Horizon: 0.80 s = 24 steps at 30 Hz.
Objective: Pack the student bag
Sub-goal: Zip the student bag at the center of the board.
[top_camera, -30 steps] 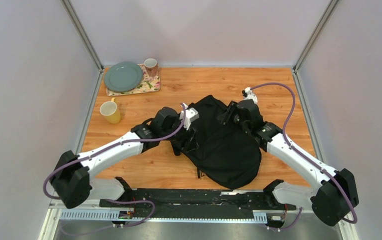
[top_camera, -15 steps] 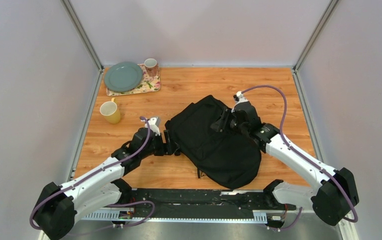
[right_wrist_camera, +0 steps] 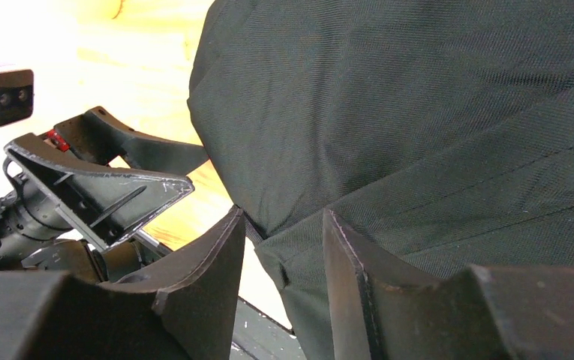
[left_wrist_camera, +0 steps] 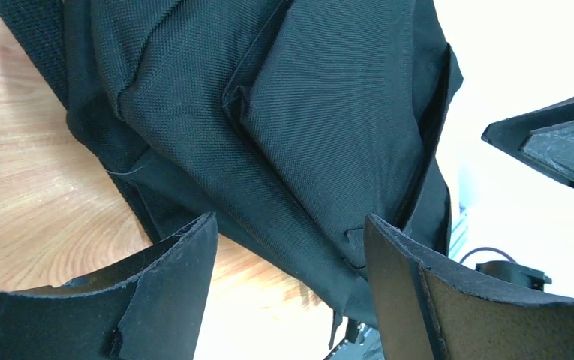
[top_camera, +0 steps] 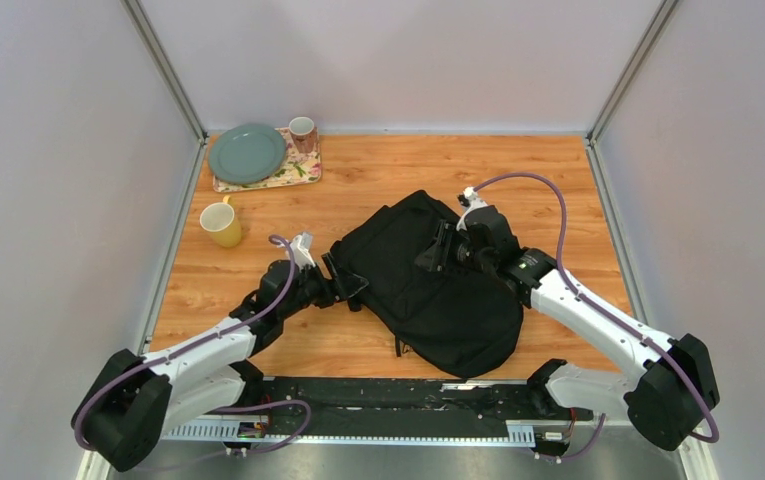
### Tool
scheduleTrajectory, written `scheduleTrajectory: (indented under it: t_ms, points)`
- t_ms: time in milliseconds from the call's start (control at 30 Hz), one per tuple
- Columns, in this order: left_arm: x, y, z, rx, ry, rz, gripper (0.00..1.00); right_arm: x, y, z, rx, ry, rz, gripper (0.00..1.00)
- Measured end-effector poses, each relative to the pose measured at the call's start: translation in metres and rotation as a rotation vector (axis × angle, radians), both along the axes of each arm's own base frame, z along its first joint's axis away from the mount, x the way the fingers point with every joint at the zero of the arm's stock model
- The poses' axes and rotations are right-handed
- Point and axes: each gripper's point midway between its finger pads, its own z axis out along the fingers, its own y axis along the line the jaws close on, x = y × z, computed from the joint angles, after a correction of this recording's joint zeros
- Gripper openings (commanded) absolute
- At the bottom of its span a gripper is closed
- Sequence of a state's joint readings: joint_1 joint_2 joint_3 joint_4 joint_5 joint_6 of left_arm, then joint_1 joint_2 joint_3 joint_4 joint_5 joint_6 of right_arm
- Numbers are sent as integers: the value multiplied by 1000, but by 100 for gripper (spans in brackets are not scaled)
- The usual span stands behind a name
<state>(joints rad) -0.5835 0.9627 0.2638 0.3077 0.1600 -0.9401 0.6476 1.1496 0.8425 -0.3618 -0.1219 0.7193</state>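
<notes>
At the upper left of your top view, a flat floral-patterned tray (top_camera: 305, 172) carries a round grey-green plate (top_camera: 247, 153) and a small pale patterned mug (top_camera: 302, 131). A yellow mug (top_camera: 220, 224) stands on the wooden table (top_camera: 558, 170) just below the tray. You cannot see into either mug.

The large black soft fabric backpack (top_camera: 438, 290) lies flat in the middle of the frame, its rounded end toward the bottom. You cannot see what it holds, since no opening shows in any view.

Your left gripper (top_camera: 343, 285) sits at the backpack's left edge. In its wrist view the jaws of the left gripper (left_wrist_camera: 290, 225) stand wide apart with nothing between them, and the folded fabric of the backpack (left_wrist_camera: 306, 112) lies just beyond the tips.

Your right gripper (top_camera: 436, 250) is over the upper middle of the backpack. Up close the right gripper (right_wrist_camera: 282, 217) has its jaws partly apart. A seam of the backpack (right_wrist_camera: 434, 112) shows in the gap, and you cannot tell whether the pads touch it.
</notes>
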Motion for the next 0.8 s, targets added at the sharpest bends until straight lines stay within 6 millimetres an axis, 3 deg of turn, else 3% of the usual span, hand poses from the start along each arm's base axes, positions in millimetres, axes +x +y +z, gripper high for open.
scheduleTrajectory:
  t_ms: [100, 200, 400, 467, 567, 700, 800]
  points:
    - [0, -4, -5, -41, 21, -10, 79, 0, 0, 0, -8, -5, 9, 46]
    - [1, -7, -5, -70, 26, -14, 71, -1, -1, 0, -14, -4, 12, 46]
    - [7, -7, 2, -105, 10, -3, 35, -4, 0, -1, -18, 2, 29, 47]
    - [10, -5, 0, -100, 10, 3, 29, -7, 2, -1, -20, -2, 45, 47]
    - [12, -2, -4, -96, 23, 1, 1, -11, 6, -2, -25, -1, 74, 47]
    - [20, 1, -7, -81, 56, -31, 0, -15, 14, -5, -42, 2, 121, 47]
    - [40, 8, 3, -89, 59, -48, 0, -18, 22, -5, -58, 1, 163, 47]
